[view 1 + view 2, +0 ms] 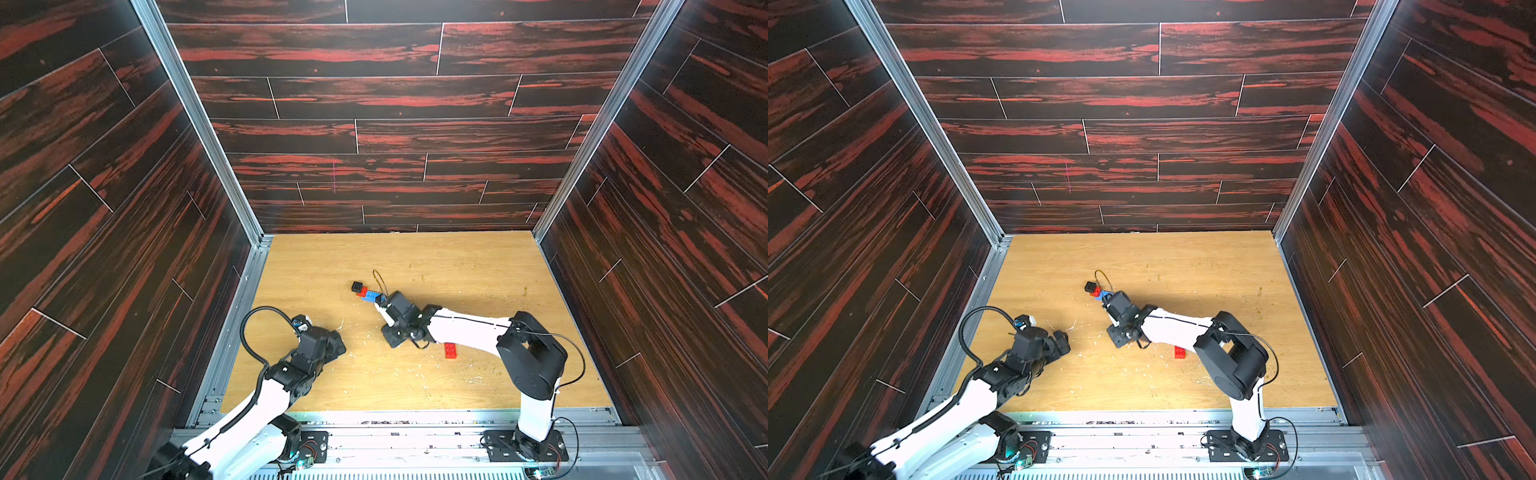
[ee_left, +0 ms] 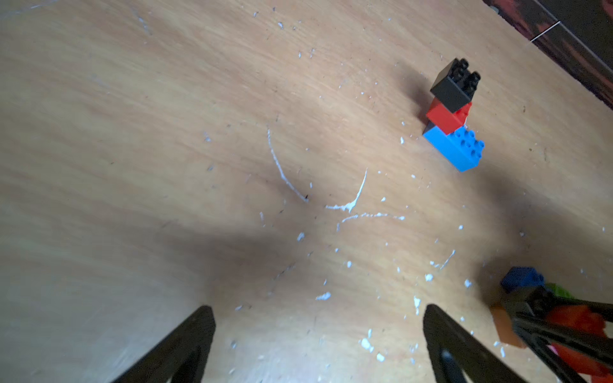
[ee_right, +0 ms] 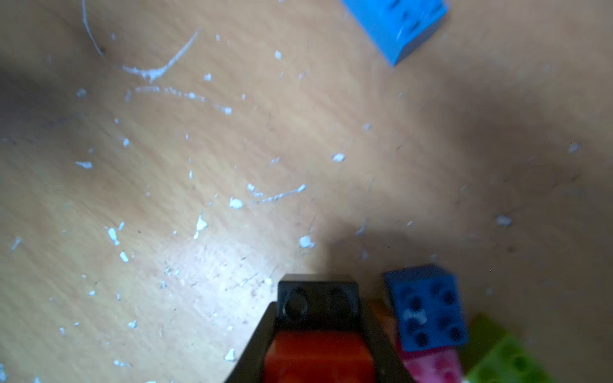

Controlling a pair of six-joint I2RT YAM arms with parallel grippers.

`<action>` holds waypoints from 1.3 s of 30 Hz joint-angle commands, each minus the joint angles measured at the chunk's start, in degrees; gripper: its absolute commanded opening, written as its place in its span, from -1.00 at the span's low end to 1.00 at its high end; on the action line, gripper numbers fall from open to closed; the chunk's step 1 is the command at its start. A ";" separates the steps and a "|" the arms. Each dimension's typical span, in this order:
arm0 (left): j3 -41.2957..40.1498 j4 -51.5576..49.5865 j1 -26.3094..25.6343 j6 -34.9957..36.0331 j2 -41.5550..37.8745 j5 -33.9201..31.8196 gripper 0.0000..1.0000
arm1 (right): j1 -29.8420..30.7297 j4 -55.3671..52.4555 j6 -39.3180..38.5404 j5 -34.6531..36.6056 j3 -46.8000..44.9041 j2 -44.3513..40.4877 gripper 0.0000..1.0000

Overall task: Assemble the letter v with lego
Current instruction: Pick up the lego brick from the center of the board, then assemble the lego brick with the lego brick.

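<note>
Right hand (image 3: 318, 300) is clamped on a small black brick (image 3: 318, 310) with a red brick (image 3: 318, 358) behind it. Dark-blue brick (image 3: 428, 308), pink brick (image 3: 434, 368) and green brick (image 3: 504, 361) sit just beside. Black-red-light-blue stack (image 1: 364, 291) sits on the bench (image 1: 457, 270) nearby. Long red brick (image 1: 450, 350) lies by the right arm. Left hand (image 2: 318, 328) has jaws apart, empty.

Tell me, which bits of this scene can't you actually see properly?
- The red piece under the black brick in the right tool: right wrist view, the tool itself and the picture edge hide its shape.
- Green brick and pink brick: right wrist view, blurred, cut by the edge.
- Long red brick: both top views, partly under the right arm.
- Left tool: left wrist view, only two tips show, wide apart.
</note>
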 commanded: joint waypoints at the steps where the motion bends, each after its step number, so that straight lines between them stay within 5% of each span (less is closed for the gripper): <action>1: 2.41 4.85 2.02 1.79 3.59 2.08 1.00 | -1.99 -2.12 -5.06 -5.01 3.31 -0.98 -0.52; 9: 7.74 8.56 5.24 5.44 12.06 3.51 1.00 | -5.42 -4.63 -11.30 -5.69 14.83 4.47 -0.51; 14: 11.07 11.69 9.53 6.43 19.74 10.79 1.00 | -7.98 -6.75 -16.93 -7.16 21.73 9.80 -0.52; 26: 20.04 11.42 11.52 12.68 32.35 18.24 1.00 | -9.56 -5.90 -22.98 -7.49 26.96 16.07 -0.52; 39: 18.64 14.07 11.52 13.77 32.34 24.25 1.00 | -9.82 -6.88 -24.98 -8.29 33.42 22.41 -0.53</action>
